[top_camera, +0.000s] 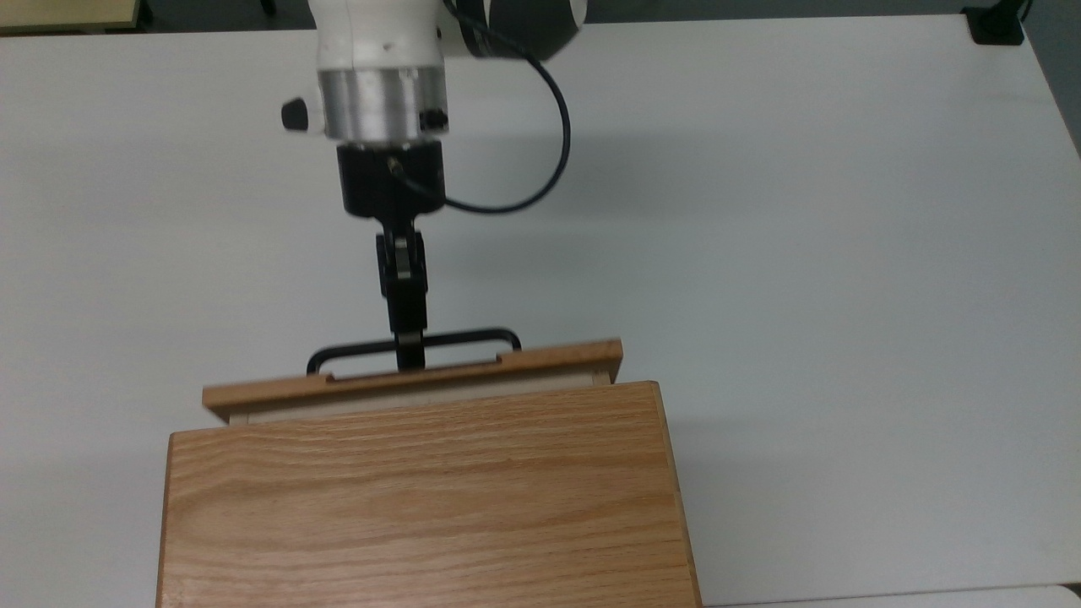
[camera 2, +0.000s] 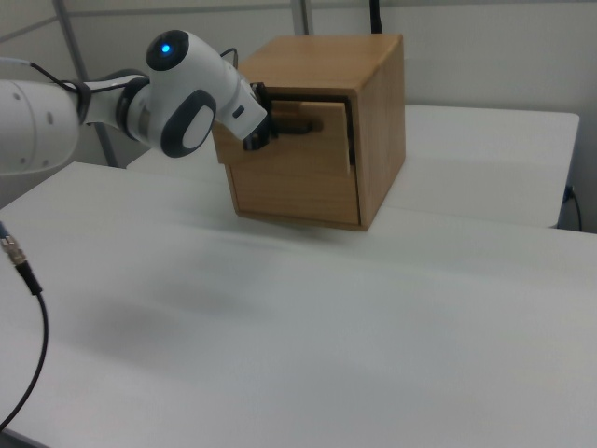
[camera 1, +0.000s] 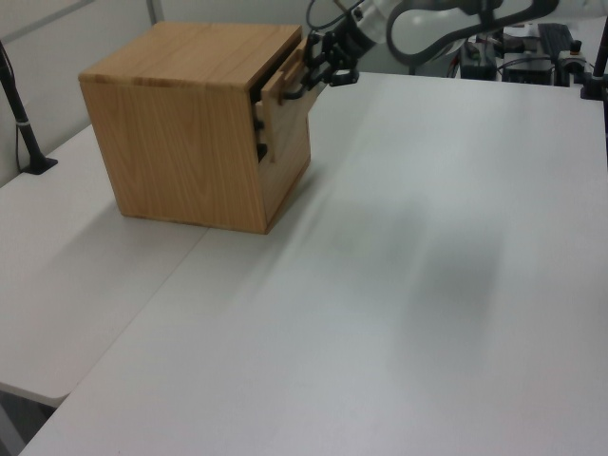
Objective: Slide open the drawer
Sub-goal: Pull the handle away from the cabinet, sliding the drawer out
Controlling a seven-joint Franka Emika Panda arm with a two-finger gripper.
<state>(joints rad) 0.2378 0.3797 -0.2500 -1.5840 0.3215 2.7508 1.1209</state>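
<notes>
The drawer (top_camera: 414,382), long axis crosswise, juts partway out; jaws apparently clamping its handle (top_camera: 414,344).

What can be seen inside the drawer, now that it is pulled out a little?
Inside the drawer a narrow strip of pale interior shows in the top view, nothing lying on it. The rest is covered by the cabinet top. The gripper is at the handle.
</notes>
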